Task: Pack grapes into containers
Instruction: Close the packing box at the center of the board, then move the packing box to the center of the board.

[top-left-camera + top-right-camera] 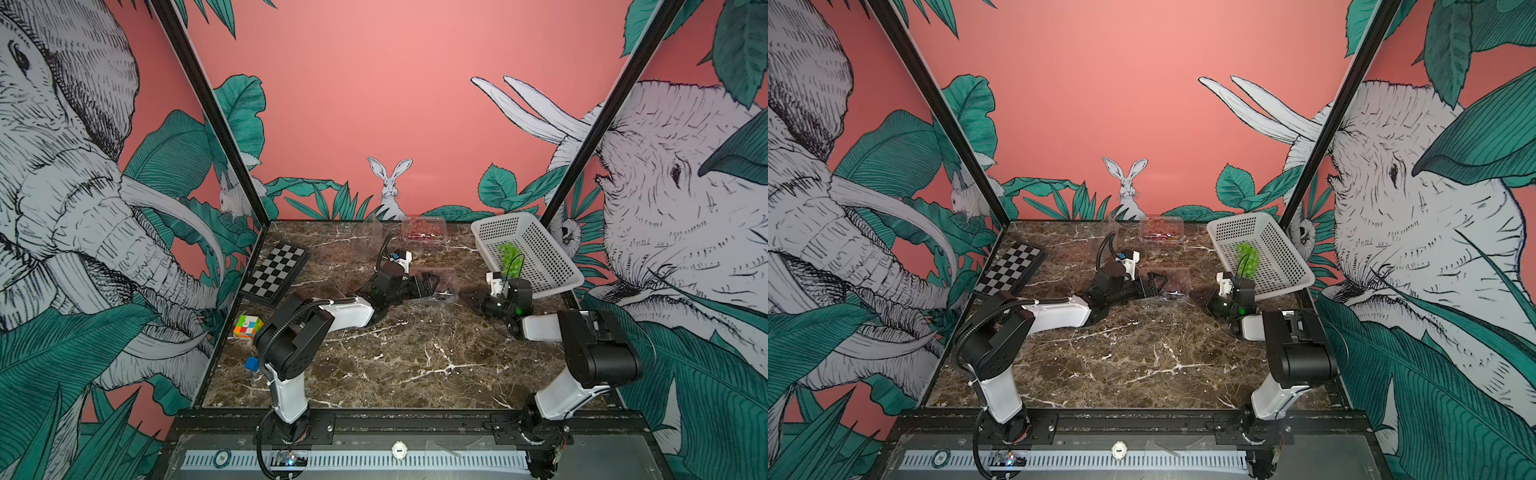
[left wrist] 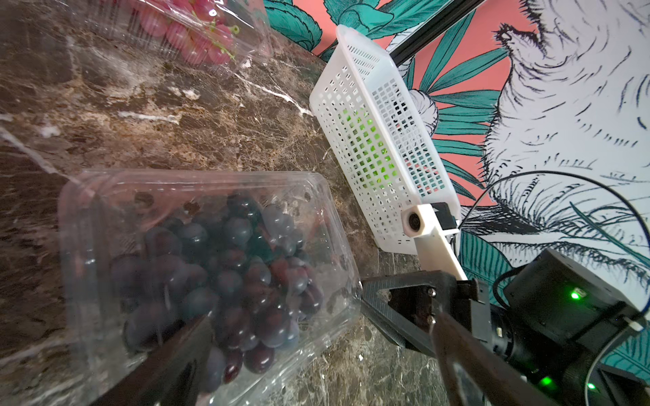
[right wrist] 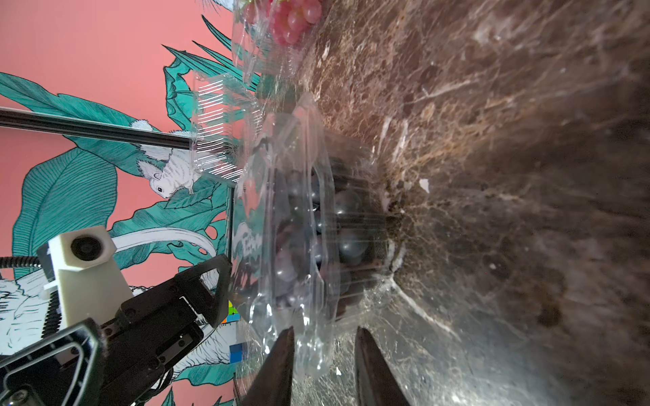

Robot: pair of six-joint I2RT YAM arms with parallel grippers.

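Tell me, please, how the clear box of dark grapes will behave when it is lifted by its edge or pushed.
The box is thin clear plastic and looks flexible; lifted by one edge, it would probably bend. The dark grapes fill it, so it is likely heavy for such plastic. On the polished table it should slide rather than tip.

Our left arm (image 1: 349,314) and right arm (image 1: 540,327) have white shells and black joints. A ribbed black hose (image 1: 291,318) follows the left.
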